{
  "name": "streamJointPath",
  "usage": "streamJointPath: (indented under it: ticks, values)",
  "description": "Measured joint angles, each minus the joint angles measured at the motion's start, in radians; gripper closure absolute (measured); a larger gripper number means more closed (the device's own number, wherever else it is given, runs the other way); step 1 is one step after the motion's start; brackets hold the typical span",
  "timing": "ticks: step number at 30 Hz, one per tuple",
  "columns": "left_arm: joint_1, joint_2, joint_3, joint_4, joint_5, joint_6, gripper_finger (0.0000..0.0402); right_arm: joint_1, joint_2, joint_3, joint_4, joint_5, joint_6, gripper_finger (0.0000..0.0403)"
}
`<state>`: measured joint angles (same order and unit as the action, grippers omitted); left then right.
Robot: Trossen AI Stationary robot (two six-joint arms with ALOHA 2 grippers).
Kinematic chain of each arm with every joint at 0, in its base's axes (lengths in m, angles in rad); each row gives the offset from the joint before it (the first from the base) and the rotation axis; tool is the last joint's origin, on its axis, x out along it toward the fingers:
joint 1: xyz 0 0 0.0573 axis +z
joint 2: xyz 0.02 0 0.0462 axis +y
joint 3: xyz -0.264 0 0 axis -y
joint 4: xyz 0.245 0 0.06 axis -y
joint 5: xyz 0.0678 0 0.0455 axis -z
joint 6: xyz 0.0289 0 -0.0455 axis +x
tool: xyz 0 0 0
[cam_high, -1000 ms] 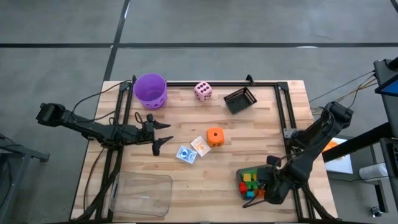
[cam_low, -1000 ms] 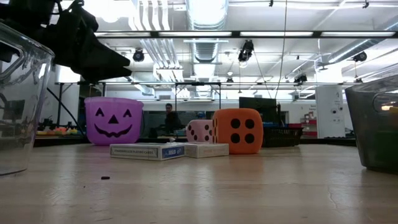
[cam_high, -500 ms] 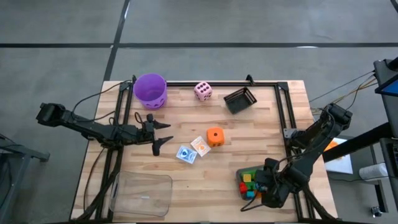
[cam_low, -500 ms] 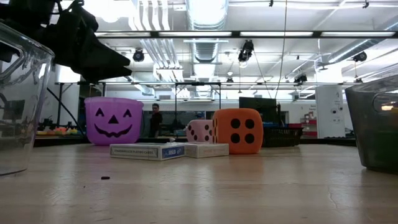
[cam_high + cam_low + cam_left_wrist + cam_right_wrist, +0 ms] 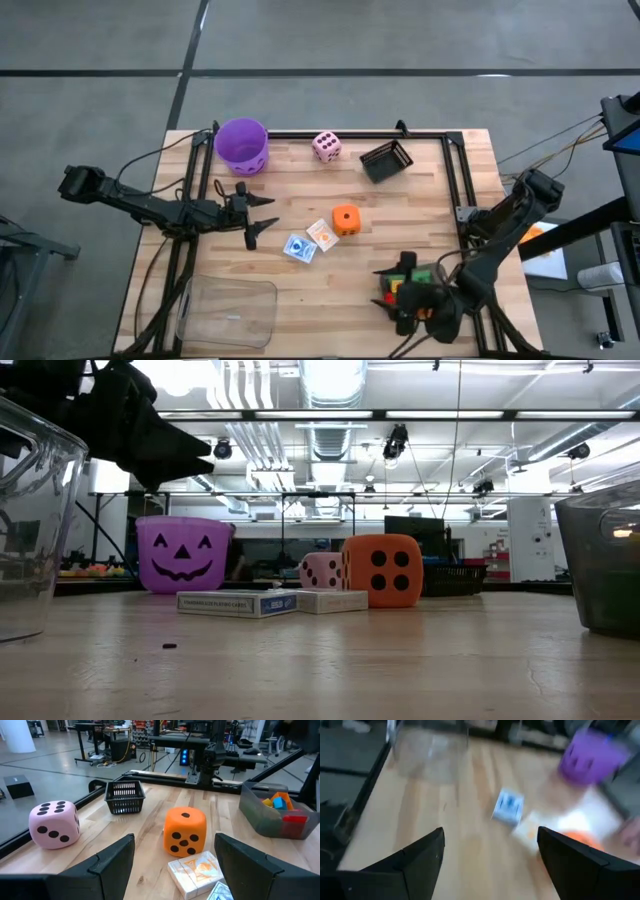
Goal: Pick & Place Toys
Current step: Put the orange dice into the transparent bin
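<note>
"Two arms, so which of yours is busy?"

"My right gripper (image 5: 400, 300), raised high over the grey tray (image 5: 388, 303) of small bricks (image 5: 398, 287) near the tabletop's right front corner. Its fingers stand spread with nothing between them. My left gripper (image 5: 262, 214) waits open toward the left edge, pointing at the middle."

"And the other toys?"

"The orange die (image 5: 345, 219) sits mid-table, with two card packs (image 5: 310, 241) just beside it on the near side. The pink die (image 5: 326, 146) is at the far edge, between the purple bucket (image 5: 242, 146) and a black basket (image 5: 386, 160). A clear bin (image 5: 227, 311) lies at the left front corner."

"What might go wrong?"

"My right wrist picture is smeared, so I judge that arm is swinging, and I can't tell how close its fingers pass to the tray wall. A clipped rim could tip the tray and scatter bricks off the edge. Reaching for a card pack, my fingers could skid on the flat box and push it into the orange die."
</note>
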<state>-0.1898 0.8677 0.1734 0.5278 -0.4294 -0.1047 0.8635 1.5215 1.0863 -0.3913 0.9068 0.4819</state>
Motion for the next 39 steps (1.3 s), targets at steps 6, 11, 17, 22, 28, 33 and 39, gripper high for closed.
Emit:
streamJointPath:
  ticks: [6,11,17,22,28,33,39]
  values:
    - [0.000,0.000,0.000,0.004,0.000,0.000,0.0122,-0.048,0.078,0.000,0.318,0.089,-0.318,0.0088]
    - [0.000,0.000,0.000,0.008,0.002,-0.008,0.0122,-0.120,0.148,0.000,0.405,0.094,-0.384,0.0088]
    - [0.000,0.000,0.000,0.007,0.003,-0.008,0.0122,-0.227,0.174,0.009,0.267,-0.081,-0.359,0.0088]
    - [0.000,0.000,0.000,-0.001,0.003,-0.010,0.0122,-0.332,0.140,0.005,0.046,-0.169,-0.348,0.0088]
    - [-0.002,0.000,0.000,-0.008,0.004,-0.023,0.0122,-0.490,0.130,0.000,-0.106,-0.360,-0.351,0.0088]
    - [-0.002,0.000,0.000,-0.005,0.003,-0.019,0.0122,-0.594,0.130,0.000,-0.111,-0.417,-0.394,0.0088]
    - [-0.002,0.000,0.000,-0.004,0.003,0.002,0.0122,-0.674,0.130,-0.014,-0.111,-0.471,-0.401,0.0088]
